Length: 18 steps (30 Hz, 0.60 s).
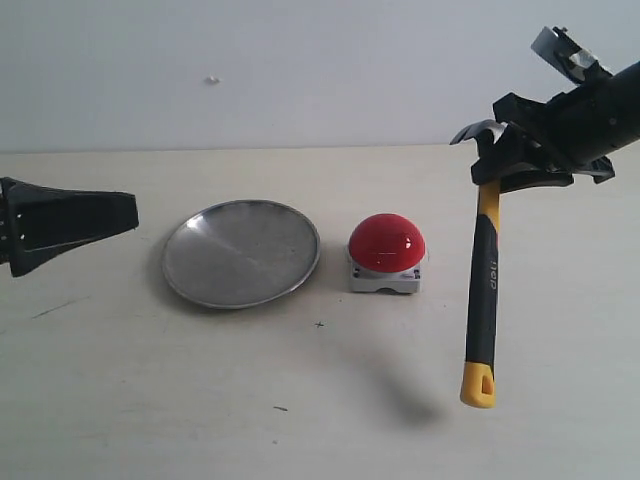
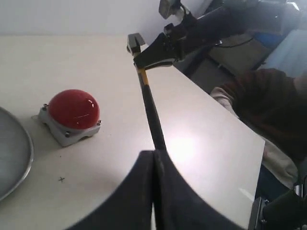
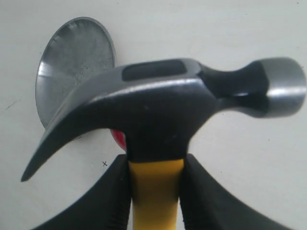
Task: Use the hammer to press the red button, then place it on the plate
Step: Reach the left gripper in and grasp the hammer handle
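Hammer (image 1: 482, 270) hangs handle-down in the air, right of red button (image 1: 387, 243) and well apart from plate (image 1: 190, 270). Right gripper (image 3: 156, 172) clamps its neck under the head; left gripper (image 1: 130, 212) closed, empty. Risk: only 1 pinch point on a long handle, so it may pivot or slip and miss the dome.

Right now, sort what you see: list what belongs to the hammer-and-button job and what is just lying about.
Job: hammer, gripped by the right tool; red button; plate.
Not the job: shut left tool; small dark marks on the table; person beside the table.
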### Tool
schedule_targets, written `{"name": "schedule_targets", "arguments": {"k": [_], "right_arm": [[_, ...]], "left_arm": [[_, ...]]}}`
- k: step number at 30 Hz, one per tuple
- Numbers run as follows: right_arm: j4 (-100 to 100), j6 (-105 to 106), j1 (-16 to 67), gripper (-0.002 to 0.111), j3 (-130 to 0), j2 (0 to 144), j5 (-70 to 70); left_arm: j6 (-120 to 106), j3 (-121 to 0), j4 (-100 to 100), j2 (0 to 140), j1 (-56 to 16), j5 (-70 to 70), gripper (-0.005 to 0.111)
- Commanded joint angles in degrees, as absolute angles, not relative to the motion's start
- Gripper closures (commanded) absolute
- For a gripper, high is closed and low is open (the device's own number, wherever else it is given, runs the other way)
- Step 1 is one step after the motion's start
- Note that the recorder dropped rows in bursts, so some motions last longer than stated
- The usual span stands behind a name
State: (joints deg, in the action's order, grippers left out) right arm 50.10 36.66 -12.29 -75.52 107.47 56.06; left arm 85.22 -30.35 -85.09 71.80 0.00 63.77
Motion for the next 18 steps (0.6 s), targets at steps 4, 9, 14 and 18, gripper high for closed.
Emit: {"name": "schedule_targets", "arguments": {"k": [4, 9, 14, 18], "right_arm": [[52.45, 36.94, -12.41, 0.108, -76.37, 106.29, 55.2], [52.94, 36.94, -12.41, 0.108, -76.37, 106.29, 55.77], [53.06, 36.94, -12.41, 0.108, -76.37, 106.29, 55.78], [53.08, 36.94, -12.41, 0.108, -76.37, 106.29, 55.9]], "left_arm": [[86.06, -32.92, -85.58, 75.6, -2.6, 63.59, 0.107], [85.5, -38.34, -85.4, 79.17, -14.25, 63.28, 0.107], [85.67, -45.91, -84.87, 84.2, -25.23, 58.19, 0.106], [88.1, -49.52, -84.87, 89.84, -31.58, 45.77, 0.093]]}}
